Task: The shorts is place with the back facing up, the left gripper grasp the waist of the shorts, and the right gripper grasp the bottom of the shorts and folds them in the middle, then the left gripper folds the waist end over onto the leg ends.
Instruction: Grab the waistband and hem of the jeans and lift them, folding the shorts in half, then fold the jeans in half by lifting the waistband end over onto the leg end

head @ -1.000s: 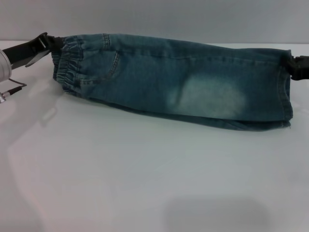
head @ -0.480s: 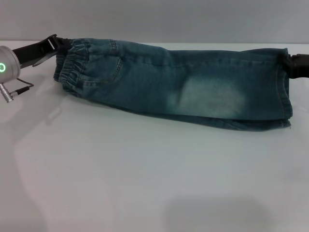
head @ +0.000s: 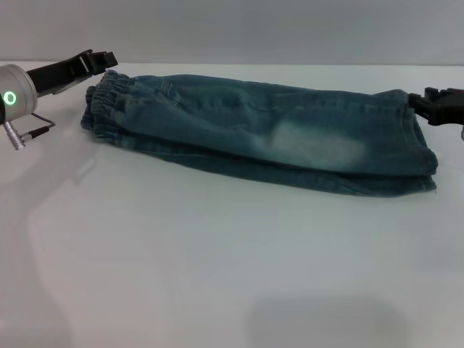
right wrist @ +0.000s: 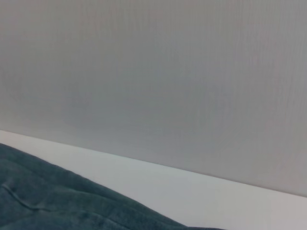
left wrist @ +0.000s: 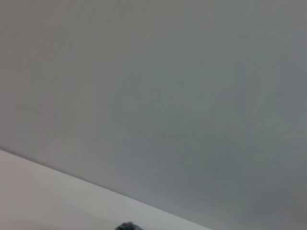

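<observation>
The blue denim shorts point(head: 275, 134) lie flat on the white table point(head: 217, 261), folded lengthwise with a faded patch on top. The elastic waist point(head: 105, 109) is at the left and the leg ends point(head: 424, 156) at the right. My left gripper point(head: 105, 59) hovers just behind and above the waist, open and clear of the cloth. At the far right, my right gripper point(head: 424, 103) is open beside the upper leg hem, holding nothing. The right wrist view shows a corner of the denim point(right wrist: 57, 201).
A grey wall point(head: 232, 29) rises behind the table's far edge. The left wrist view shows mostly that wall point(left wrist: 153, 96). Bare white tabletop stretches in front of the shorts.
Both grippers have let go. The shorts' upper edge, held up before, has dropped flat onto the table. The left gripper is still close to the waist and the right to the hem.
</observation>
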